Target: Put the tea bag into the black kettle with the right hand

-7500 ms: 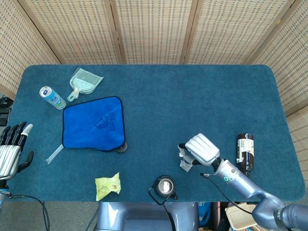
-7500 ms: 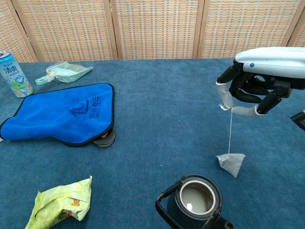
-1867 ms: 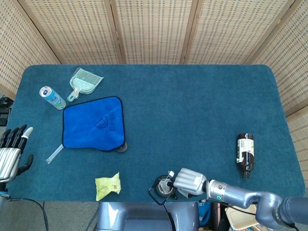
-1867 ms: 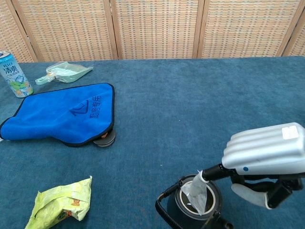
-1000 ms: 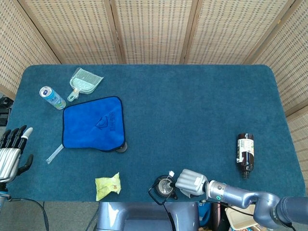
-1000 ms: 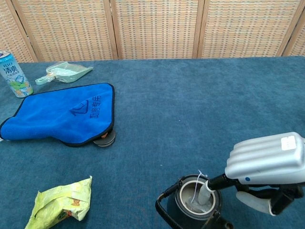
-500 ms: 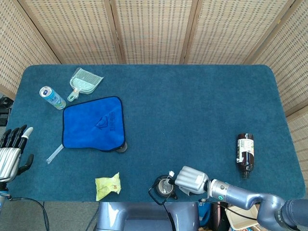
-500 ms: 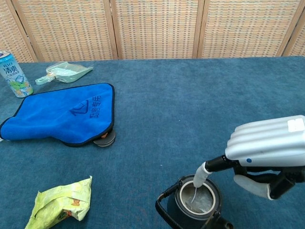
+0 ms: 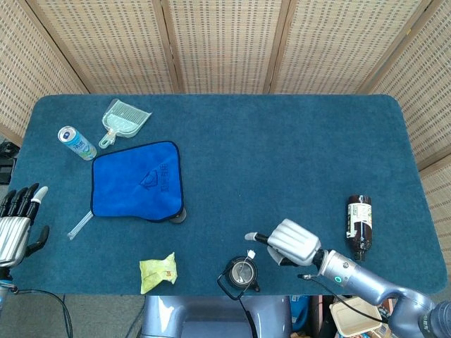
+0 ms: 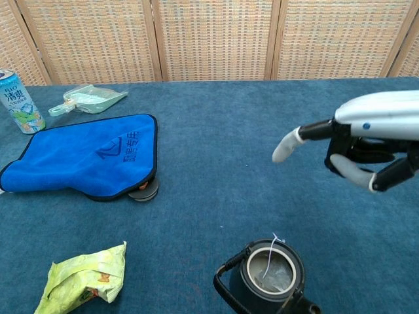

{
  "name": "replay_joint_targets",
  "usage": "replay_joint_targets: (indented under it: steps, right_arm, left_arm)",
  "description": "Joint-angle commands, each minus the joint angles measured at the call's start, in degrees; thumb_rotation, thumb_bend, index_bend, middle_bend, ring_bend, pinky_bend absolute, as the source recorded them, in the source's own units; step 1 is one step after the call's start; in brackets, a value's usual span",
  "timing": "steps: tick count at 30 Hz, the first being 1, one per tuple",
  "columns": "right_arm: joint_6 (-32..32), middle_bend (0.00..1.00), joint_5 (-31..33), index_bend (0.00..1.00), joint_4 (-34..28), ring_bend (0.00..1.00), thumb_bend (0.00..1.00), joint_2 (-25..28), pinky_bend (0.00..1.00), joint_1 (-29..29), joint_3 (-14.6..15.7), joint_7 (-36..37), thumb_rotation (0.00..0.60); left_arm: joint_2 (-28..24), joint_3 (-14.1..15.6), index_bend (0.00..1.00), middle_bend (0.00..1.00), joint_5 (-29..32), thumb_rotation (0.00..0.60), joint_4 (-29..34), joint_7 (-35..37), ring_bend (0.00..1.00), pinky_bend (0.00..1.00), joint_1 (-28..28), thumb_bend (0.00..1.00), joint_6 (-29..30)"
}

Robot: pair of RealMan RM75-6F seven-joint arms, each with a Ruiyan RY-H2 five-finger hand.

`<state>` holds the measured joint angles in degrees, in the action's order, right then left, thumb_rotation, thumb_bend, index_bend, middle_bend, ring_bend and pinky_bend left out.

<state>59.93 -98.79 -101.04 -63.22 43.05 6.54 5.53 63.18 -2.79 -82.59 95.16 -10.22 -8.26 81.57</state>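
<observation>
Inside the near kettle (image 10: pixel 272 282) lies the light, limp tea bag (image 10: pixel 275 275), best lifted by its string; right hand (image 10: pixel 366 140) hovers empty, one finger extended.

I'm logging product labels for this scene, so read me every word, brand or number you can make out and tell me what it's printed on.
"清爽": on the can, in large characters; the smaller print beneath them is too small to read.
Dark printed logo with characters on the blue cloth: blurred, not readable.
Label on the brown bottle: too small to read.
Print on the yellow-green packet: not readable.
Black kettle and tea bag: no text visible.
</observation>
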Motion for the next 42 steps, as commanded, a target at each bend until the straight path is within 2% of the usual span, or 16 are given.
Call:
replay_joint_targets:
  steps: [1,4,7,10,13,17,23,30,34,42]
  right_arm:
    - [5.91,0.80,4.75,0.23,1.68,0.82,0.89,-0.66,0.87,-4.81,-2.83,-3.23,0.451]
    - [8.35,0.77,7.34,0.23,2.28,0.79,0.82,-1.55,0.85,-7.04,-4.04,-5.11,0.444]
    - [11.23,0.73,9.95,0.23,2.86,0.74,0.75,-2.27,0.82,-9.45,-5.31,-7.42,0.378]
    - [15.08,0.67,13.38,0.23,3.21,0.67,0.69,-3.00,0.74,-12.70,-6.76,-10.01,0.312]
    - [17.54,0.60,15.18,0.23,3.00,0.61,0.67,-3.67,0.69,-14.96,-7.51,-11.63,0.275]
    - [19.70,0.51,16.62,0.22,2.83,0.52,0.66,-4.08,0.61,-17.13,-8.09,-13.14,0.254]
    - [24.44,0.35,18.78,0.20,2.80,0.33,0.66,-5.71,0.44,-22.06,-8.19,-16.83,0.256]
    - [25.73,0.17,19.49,0.12,3.74,0.11,0.62,-6.74,0.22,-24.29,-8.29,-17.92,0.236]
    - [27.12,0.14,19.97,0.10,4.73,0.07,0.55,-8.07,0.16,-26.19,-8.21,-18.26,0.206]
    - [29.61,0.13,18.35,0.09,6.14,0.04,0.51,-10.33,0.13,-28.78,-8.44,-21.53,0.182]
  left_arm:
    - [0.21,-0.04,0.03,0.00,0.07,0.600,0.01,0.11,0.00,0.00,0.07,0.48,0.12]
    - [0.45,-0.04,0.03,0.00,0.01,0.600,0.01,0.20,0.00,0.00,0.16,0.48,0.31]
    - [0.76,-0.10,0.03,0.00,0.13,0.600,-0.04,0.20,0.00,0.00,0.38,0.48,0.73]
    - [1.29,-0.19,0.03,0.00,0.30,0.600,-0.04,0.34,0.00,0.00,0.82,0.48,1.50]
    - [1.64,-0.20,0.02,0.00,0.18,0.600,0.04,0.25,0.00,0.00,1.14,0.48,2.13]
    - [1.99,-0.21,0.01,0.00,-0.10,0.600,0.21,0.27,0.00,0.00,1.54,0.48,3.00]
    - [2.64,0.38,0.00,0.00,-0.81,0.600,0.44,0.64,0.00,0.00,2.41,0.48,4.00]
    - [2.78,0.59,0.00,0.00,-1.11,0.600,0.52,1.01,0.00,0.00,2.81,0.48,4.37]
    - [2.89,0.92,0.00,0.00,-1.90,0.600,0.82,1.21,0.00,0.00,3.21,0.48,5.04]
    - [3.50,1.47,0.00,0.00,-2.72,0.600,0.81,0.79,0.00,0.00,3.95,0.48,5.73]
